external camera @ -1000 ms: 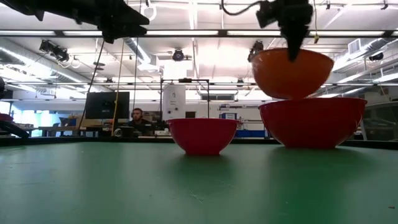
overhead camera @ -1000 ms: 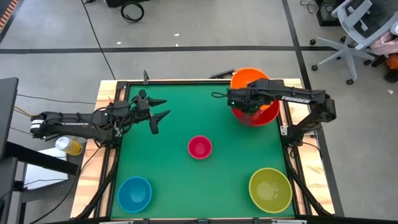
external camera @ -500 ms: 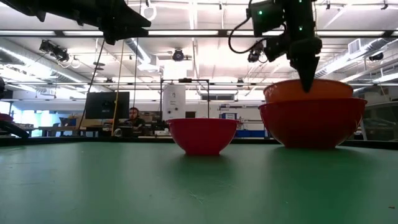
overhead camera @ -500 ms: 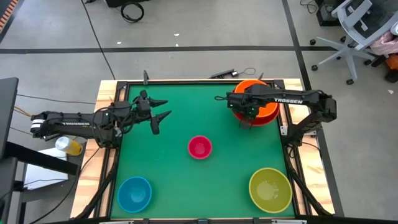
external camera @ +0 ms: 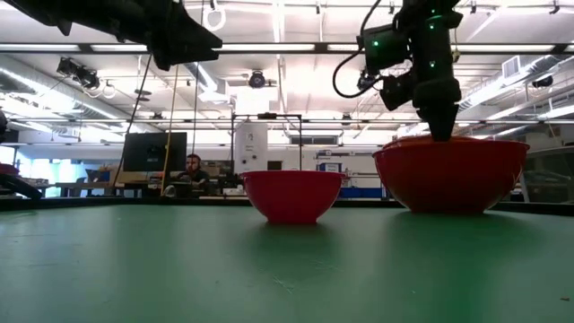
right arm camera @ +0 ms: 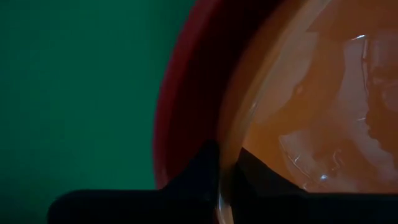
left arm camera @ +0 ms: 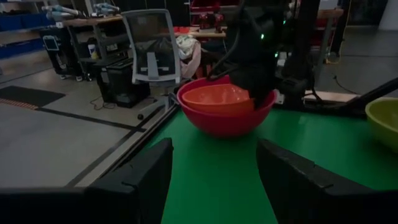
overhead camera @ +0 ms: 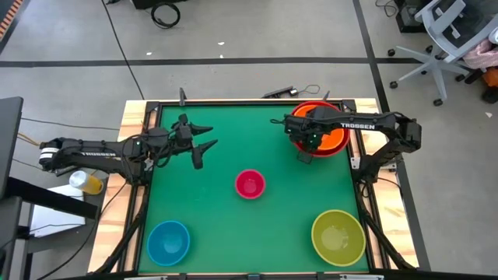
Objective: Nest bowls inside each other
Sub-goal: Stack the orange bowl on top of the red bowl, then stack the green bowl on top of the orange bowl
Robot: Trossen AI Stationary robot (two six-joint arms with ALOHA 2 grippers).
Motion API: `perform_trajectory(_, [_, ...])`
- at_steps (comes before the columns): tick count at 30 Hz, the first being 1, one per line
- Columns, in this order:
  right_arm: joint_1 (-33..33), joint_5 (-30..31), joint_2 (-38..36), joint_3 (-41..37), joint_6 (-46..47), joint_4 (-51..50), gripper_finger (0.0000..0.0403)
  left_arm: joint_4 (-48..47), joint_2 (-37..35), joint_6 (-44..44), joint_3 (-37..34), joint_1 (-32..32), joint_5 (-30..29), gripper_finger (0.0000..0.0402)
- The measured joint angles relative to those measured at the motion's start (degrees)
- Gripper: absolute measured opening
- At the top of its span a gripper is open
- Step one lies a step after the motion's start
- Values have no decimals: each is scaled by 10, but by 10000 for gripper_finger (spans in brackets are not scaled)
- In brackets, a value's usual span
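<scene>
The orange bowl [overhead camera: 331,134] sits upright inside the red bowl [overhead camera: 327,152] at the table's far right, their rims almost level in the low view. My right gripper [right arm camera: 221,155] reaches down into it and is shut on its rim. At the far left, above the table, my left gripper [overhead camera: 204,138] stands open and level, pointing at the two bowls [left arm camera: 225,99]. The small pink bowl [overhead camera: 250,184] stands on its base mid-table. The light blue bowl [overhead camera: 168,241] is near left and the yellow-green bowl [overhead camera: 338,236] near right. My right gripper pinches the orange bowl's rim [right arm camera: 227,134] on the side toward the table's left, one finger [right arm camera: 264,171] inside the bowl and one [right arm camera: 196,171] outside, between it and the red bowl's wall. The fingers come from above, pointing down. The orange bowl sits low inside the red bowl.
A raised black frame [overhead camera: 140,194] borders the green mat. Open mat lies between the pink bowl and the two near bowls. Beyond the far edge are cables on the floor and an office chair [overhead camera: 447,39]; a person sits far back in the low view.
My right gripper has come down with the orange bowl, which hung above the red bowl a second ago and now sits sunk inside it, only its rim showing in the low view. The left arm has kept still.
</scene>
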Motion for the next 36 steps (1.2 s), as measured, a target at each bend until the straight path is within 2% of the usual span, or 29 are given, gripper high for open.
perform_trajectory(8, [-8,21,0,-9,22,19,134,7,0,-11,0,0,0,233])
perform_trajectory(13, [-11,54,0,-9,50,21,177,7,0,-13,0,0,0,233])
perform_trajectory(17, [-11,82,-12,-9,71,21,188,7,0,-14,0,0,0,233])
perform_trajectory(21, [-11,85,-43,-9,90,20,188,7,0,-14,0,0,-6,233])
perform_trajectory(27, [-11,40,-111,-9,115,19,197,9,0,-15,0,0,-7,233])
perform_trajectory(30, [-12,36,-133,-9,134,20,208,20,0,-25,0,0,-7,233])
perform_trajectory(36, [-11,83,-152,-9,203,11,228,25,0,-40,0,0,-7,233])
